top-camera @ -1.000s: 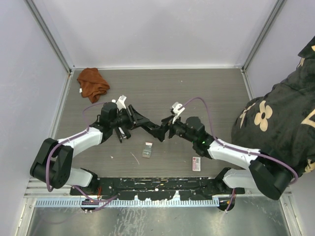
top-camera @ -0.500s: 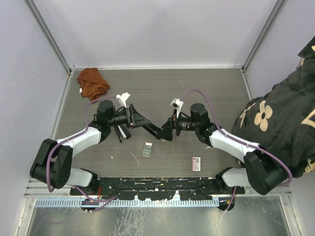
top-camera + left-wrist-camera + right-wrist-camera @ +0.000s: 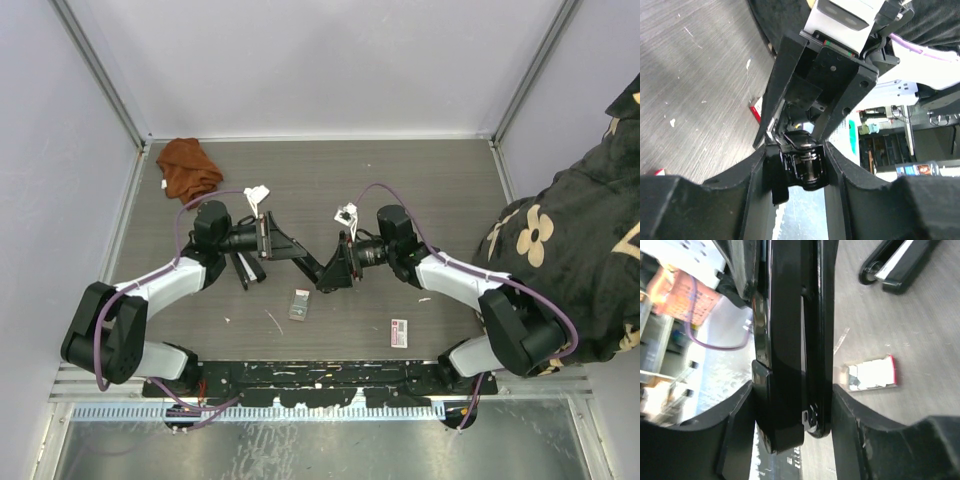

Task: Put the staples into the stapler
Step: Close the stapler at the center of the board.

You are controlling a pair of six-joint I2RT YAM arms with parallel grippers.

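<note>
The left gripper [image 3: 272, 241] is clamped on 1 end of the black stapler [image 3: 308, 261] in the middle of the top view. The stapler's 2 halves are swung apart, and the right gripper [image 3: 336, 272] has its 2 fingers pressed against the sides of the opposite end. The staples [image 3: 299, 305] sit in their small grey tray on the table [image 3: 420, 190] just below the held stapler, the red-and-white box [image 3: 399, 333] lies well apart at lower right, and the other stapler [image 3: 246, 270] lies under the left gripper.
</note>
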